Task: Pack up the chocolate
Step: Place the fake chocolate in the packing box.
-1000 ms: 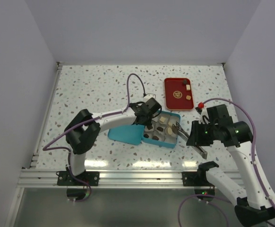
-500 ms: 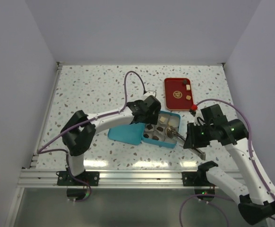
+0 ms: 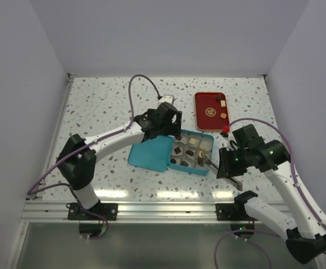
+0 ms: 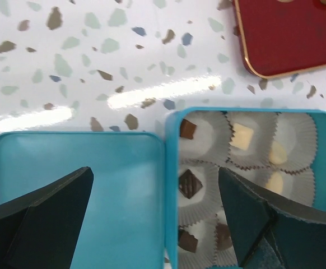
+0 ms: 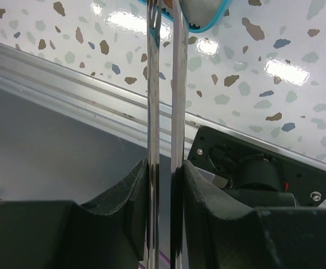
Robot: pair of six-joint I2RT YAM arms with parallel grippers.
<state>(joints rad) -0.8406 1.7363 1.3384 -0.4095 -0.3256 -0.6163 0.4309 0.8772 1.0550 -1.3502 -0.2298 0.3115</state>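
Observation:
The teal box (image 3: pixel 206 166) lies open with its lid (image 3: pixel 150 152) flat on the left. Its paper cups hold several chocolate pieces, among them a dark square (image 4: pixel 189 184) and a cream one (image 4: pixel 242 136). My left gripper (image 3: pixel 168 133) hovers over the seam between lid and box, open (image 4: pixel 154 174) with nothing between its fingers. My right gripper (image 3: pixel 229 163) is shut (image 5: pixel 164 168) on metal tongs (image 5: pixel 178 84). The tongs' tips (image 3: pixel 201 157) reach into the box's near right cups. I cannot tell whether they hold a piece.
A red tray (image 3: pixel 205 120) with a gold emblem stands behind the box and holds a few chocolate pieces (image 3: pixel 223 115); its corner shows in the left wrist view (image 4: pixel 286 39). The aluminium rail (image 3: pixel 163 208) runs along the near table edge.
My left gripper has opened wide and drawn back up and to the left, away from the box. My right gripper has pushed the tongs slightly left, further into the box.

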